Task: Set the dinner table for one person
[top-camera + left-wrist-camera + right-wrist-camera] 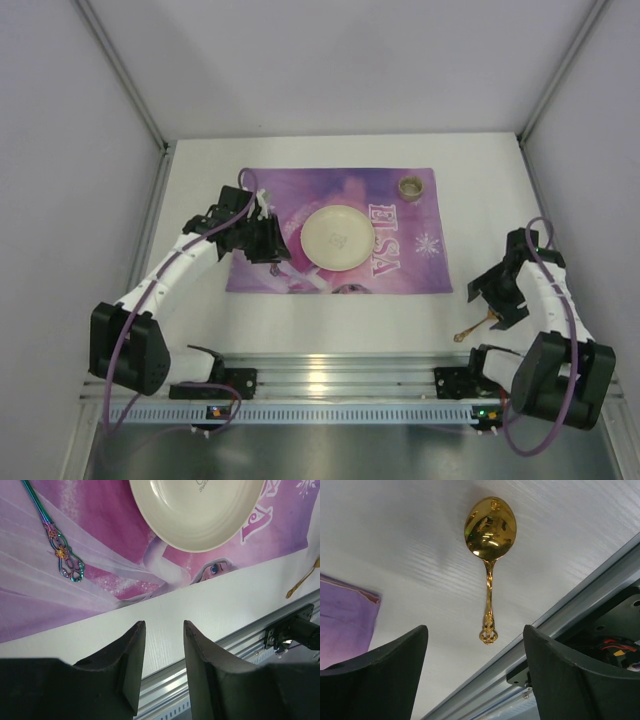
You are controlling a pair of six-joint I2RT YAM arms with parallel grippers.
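Top external looks down on the dinner table (330, 320) from above its near edge. Both close wrist views face the rail (250, 636), sharing the spoon (490, 530).

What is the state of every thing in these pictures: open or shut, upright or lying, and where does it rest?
purple ELSA cloth placemat: spread flat on the white tabletop.
round cream plate: right side up on the placemat.
small brownish cup: upright on the placemat's far right corner.
iridescent rainbow utensil: lying flat on the placemat.
gold metal spoon: lying flat on the tabletop.
left gripper: open, empty.
right gripper: open, empty, over the spoon.
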